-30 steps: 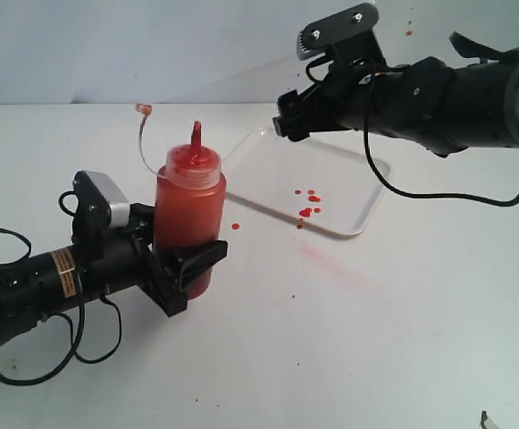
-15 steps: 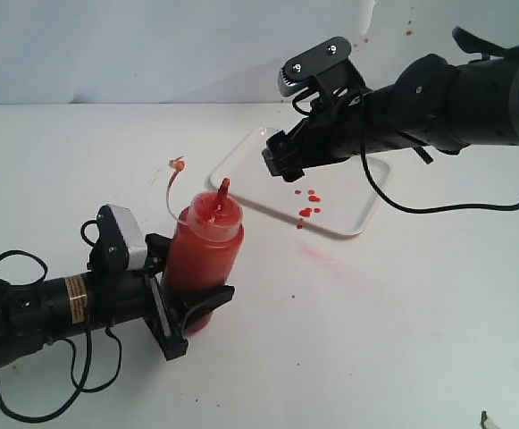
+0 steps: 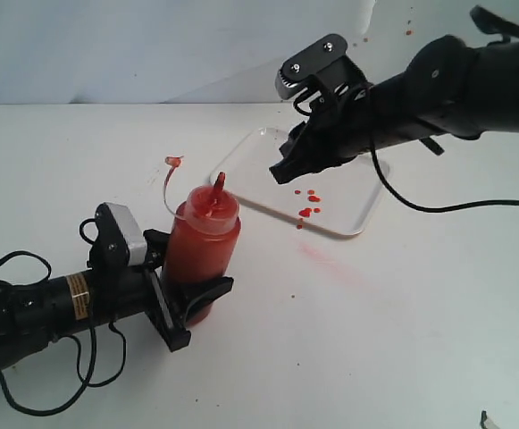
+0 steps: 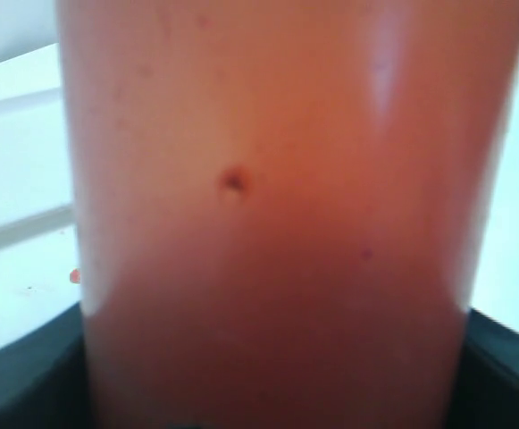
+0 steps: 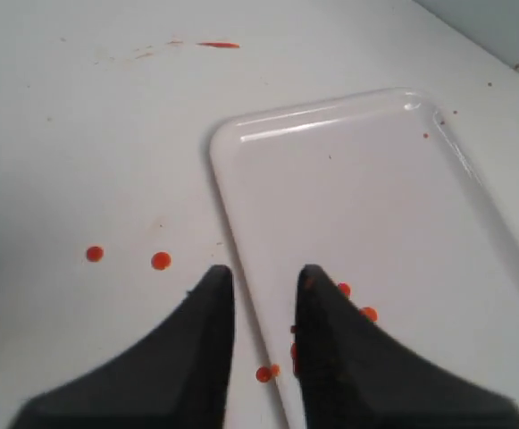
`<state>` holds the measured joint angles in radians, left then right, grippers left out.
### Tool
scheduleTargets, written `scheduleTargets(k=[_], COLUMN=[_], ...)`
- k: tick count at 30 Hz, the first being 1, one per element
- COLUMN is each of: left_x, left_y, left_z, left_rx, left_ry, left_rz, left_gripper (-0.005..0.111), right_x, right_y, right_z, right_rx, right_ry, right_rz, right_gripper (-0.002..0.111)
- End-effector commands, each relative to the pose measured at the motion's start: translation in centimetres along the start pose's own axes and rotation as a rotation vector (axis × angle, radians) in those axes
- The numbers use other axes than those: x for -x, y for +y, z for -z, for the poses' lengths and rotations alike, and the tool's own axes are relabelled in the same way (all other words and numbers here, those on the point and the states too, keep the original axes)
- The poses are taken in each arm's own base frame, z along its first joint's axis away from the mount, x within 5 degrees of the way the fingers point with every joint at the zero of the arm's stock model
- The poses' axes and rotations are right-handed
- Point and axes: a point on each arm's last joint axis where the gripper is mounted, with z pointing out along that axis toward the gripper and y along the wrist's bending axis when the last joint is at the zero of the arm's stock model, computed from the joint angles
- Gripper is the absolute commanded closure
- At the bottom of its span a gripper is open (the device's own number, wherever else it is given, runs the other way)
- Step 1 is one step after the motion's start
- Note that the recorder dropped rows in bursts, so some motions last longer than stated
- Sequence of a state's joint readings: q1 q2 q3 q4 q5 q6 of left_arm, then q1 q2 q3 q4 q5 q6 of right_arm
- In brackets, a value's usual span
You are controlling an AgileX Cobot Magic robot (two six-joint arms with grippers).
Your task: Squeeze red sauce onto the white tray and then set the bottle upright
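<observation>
The bottle (image 3: 202,239), orange-red with a pointed red nozzle and a tethered cap (image 3: 173,162), stands nearly upright at front left. My left gripper (image 3: 198,279) is shut on its lower half. In the left wrist view the bottle (image 4: 268,206) fills the picture, with dark fingers (image 4: 27,380) at the corners. The white tray (image 3: 353,206) lies at centre right with drops of red sauce (image 3: 308,204) near its front rim. My right gripper (image 3: 286,172) hovers over the tray's left part. In the right wrist view this gripper (image 5: 261,279) is open and empty, straddling the rim of the tray (image 5: 357,179) beside the sauce drops (image 5: 355,302).
A faint pink dried smear (image 3: 326,259) marks the table in front of the tray. Stray red drops (image 5: 127,257) lie on the table beside the tray, and small specks (image 3: 409,32) dot the back wall. Black cables trail from both arms.
My left arm has brought the bottle down a little, still held. The right gripper has come down and to the left, over the tray.
</observation>
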<state>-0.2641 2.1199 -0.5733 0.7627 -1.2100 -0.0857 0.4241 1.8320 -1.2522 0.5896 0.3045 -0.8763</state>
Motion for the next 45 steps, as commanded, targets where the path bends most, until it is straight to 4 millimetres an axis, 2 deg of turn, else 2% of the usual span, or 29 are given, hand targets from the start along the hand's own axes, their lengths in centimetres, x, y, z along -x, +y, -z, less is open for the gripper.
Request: scheduleTargets(k=[1,4,6,10,14,18,21,24,31,37,43,45], left_x=[0.6,0.7,0.7,0.7,0.7,0.7,0.7,0.6,0.6,0.6,0.6,0.6], left_y=[0.8,0.9,0.9,0.9,0.7,0.7,0.5,0.1,-0.1,-0.1,0.3,0.3], left_z=[-0.5,-0.6,-0.6,-0.6,-0.6,-0.6,-0.6,-0.6,-0.6,-0.6,-0.6,-0.6], left_rx=[0.041,0.040,0.040,0.036,0.022,0.017,-0.012,-0.058,-0.071,-0.071,-0.032,-0.029], left_ry=[-0.034,-0.038,-0.040,-0.039,-0.037,-0.038,-0.035,-0.031,-0.030,-0.030,-0.033,-0.034], left_rz=[-0.012,-0.015,-0.017,-0.014,-0.020,-0.023,-0.034,-0.052,-0.057,-0.057,-0.042,-0.041], left_gripper=[0.107,0.107,0.107,0.107,0.107,0.107,0.107,0.107,0.107,0.107,0.107,0.103], right_x=[1.5,1.7,1.3,-0.9,-3.8,-4.9,-4.7,-3.7,-1.3,-0.9,0.0,0.0], right_y=[0.3,1.1,1.7,2.4,2.0,2.0,3.3,5.1,9.0,10.0,9.9,9.9], right_z=[3.4,4.7,4.7,3.7,2.6,1.6,0.4,-0.5,-0.4,0.1,1.4,1.2], right_rx=[0.029,0.105,0.167,0.185,0.051,0.038,0.089,0.127,0.204,0.227,0.226,0.227], right_ry=[-0.027,-0.010,0.002,0.020,0.014,0.038,0.058,0.048,-0.004,-0.017,-0.060,-0.055], right_rz=[0.054,0.025,-0.033,-0.113,-0.219,-0.253,-0.239,-0.190,-0.068,-0.050,-0.083,-0.083], right_gripper=[0.108,0.108,0.108,0.108,0.108,0.108,0.108,0.108,0.108,0.108,0.108,0.108])
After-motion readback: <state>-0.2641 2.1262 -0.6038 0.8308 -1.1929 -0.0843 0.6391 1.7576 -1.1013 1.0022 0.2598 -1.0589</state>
